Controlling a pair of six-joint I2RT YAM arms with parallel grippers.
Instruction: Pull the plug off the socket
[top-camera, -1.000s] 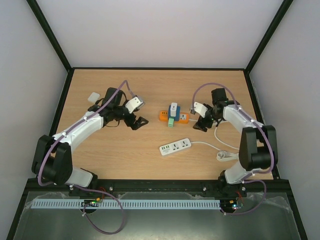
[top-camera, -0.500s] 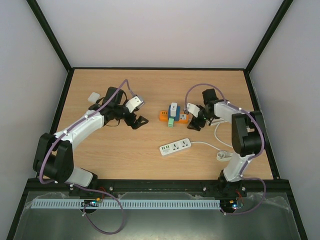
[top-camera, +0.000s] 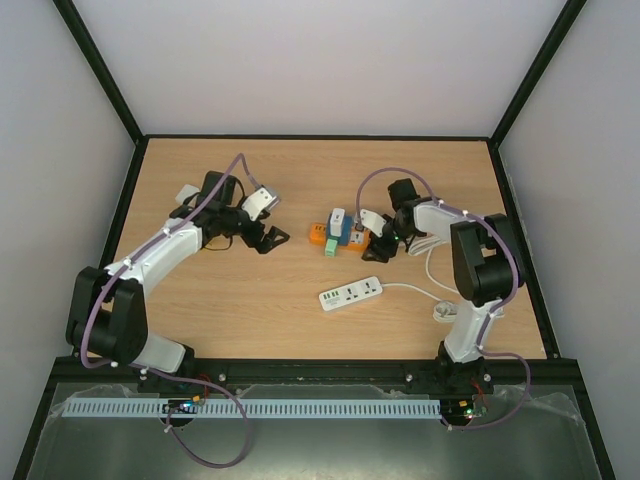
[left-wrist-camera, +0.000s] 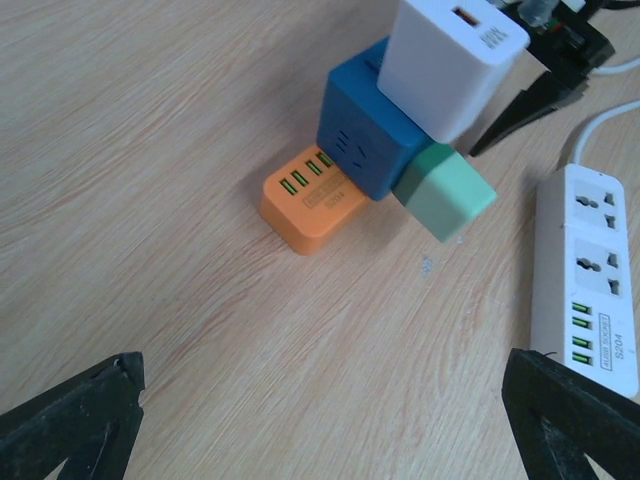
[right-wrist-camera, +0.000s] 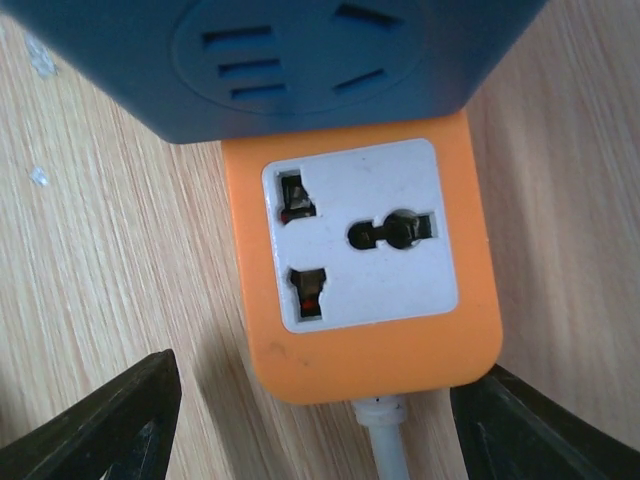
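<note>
While the left arm (top-camera: 170, 240) and the right arm (top-camera: 470, 235) are leaning in over the pale wooden table (top-camera: 300, 180), the plug stack (top-camera: 338, 233) is sitting at mid-board between the two claws. The long white power strip (top-camera: 351, 293) is lying nearer the bases, apart from the stack. The flat orange socket block (left-wrist-camera: 310, 195) is lying on the wood with its long axis running roughly from one claw to the other. A dark blue cube adapter (left-wrist-camera: 365, 140) is sitting on it, a white rectangular charger plug (left-wrist-camera: 450, 55) is standing up out of the cube's top face, and a small mint-green plug (left-wrist-camera: 445, 190) is sticking out of the cube's side toward the power strip. Which of these is the plug meant I cannot tell; the white charger is looking likeliest.

The right gripper (right-wrist-camera: 315, 425) is the nearer one. It is hanging released at the block's cable end, its black fingers (right-wrist-camera: 100, 420) straddling the orange body with a gap showing on one side only, gripping nothing. The left gripper (left-wrist-camera: 320, 420) is also spread wide and empty, facing the stack from the opposite end and standing clear of it. So the coming move is probably calling for the right claw to pin the orange block while the left travels in along that axis. The thin white cable (right-wrist-camera: 385, 440) is leaving the block between the right fingers.
</note>
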